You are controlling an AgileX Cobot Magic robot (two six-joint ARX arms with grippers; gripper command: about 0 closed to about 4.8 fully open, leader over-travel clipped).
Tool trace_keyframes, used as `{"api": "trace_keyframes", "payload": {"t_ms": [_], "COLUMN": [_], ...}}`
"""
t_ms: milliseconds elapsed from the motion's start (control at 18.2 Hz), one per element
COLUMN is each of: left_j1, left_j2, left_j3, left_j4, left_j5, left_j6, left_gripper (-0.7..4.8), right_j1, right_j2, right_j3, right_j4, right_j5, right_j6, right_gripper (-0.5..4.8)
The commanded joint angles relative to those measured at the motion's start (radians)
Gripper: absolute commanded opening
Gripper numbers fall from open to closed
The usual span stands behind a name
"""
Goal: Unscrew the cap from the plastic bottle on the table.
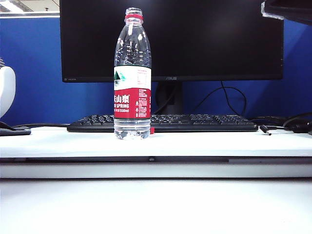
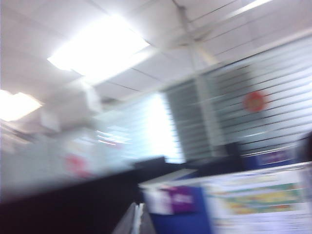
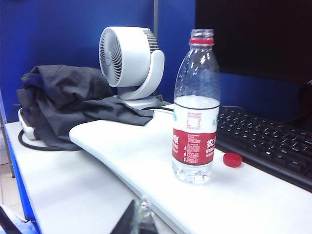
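Already step: we are judging the unscrewing done, nothing left but pulling away.
Left gripper: we are seeing it raised toward the ceiling, jaws closed, holding nothing.
Plastic bottle: it is standing upright, neck open, left of centre on the table.
Cap: it is lying just right of the bottle's base, before the keyboard.
Right gripper: we are keeping it closed, empty, near the table's edge.

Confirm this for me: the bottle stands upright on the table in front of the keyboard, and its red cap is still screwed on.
Wrong on the cap. The bottle stands upright on the table in front of the keyboard, but its mouth is open; only the thin red ring remains on the neck. The cap lies on the table beside the bottle's base, as the right wrist view shows.
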Motion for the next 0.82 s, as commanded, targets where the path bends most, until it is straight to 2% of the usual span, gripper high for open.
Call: {"api": "trace_keyframes", "payload": {"t_ms": [55, 220, 275, 385, 549, 714, 824], "left_j1": [0.099, 0.275, 0.331, 0.414, 0.491, 0.53, 0.539], "left_j2": [-0.236, -0.454, -0.515, -0.623, -0.797, -0.92, -0.971], "left_j3": [0.051, 0.131, 0.146, 0.152, 0.152, 0.152, 0.152], "left_j4": [-0.388, -0.81, -0.894, -0.994, -1.133, -1.302, -1.452], "left_j5": [-0.035, -0.215, -0.227, -0.228, -0.228, -0.275, -0.267], "left_j6": [0.229, 0.406, 0.441, 0.436, 0.43, 0.386, 0.364], "left_gripper": [-0.05, -0.05, -0.05, -0.05, -0.05, -0.05, -0.05], "right_j1": [0.0, 0.0, 0.0, 0.003, 0.002, 0.002, 0.002], "right_j2": [0.0, 0.0, 0.0, 0.0, 0.0, 0.0, 0.0], "right_j3": [0.003, 0.003, 0.003, 0.003, 0.003, 0.003, 0.003], "right_j4": [0.018, 0.018, 0.017, 0.017, 0.016, 0.016, 0.017], "right_j5": [0.003, 0.004, -0.003, -0.002, -0.003, -0.003, -0.002], "right_j6": [0.001, 0.001, 0.001, 0.001, 0.001, 0.001, 0.001], "right_gripper": [-0.04, -0.04, -0.04, -0.04, -0.04, -0.04, -0.04]}}
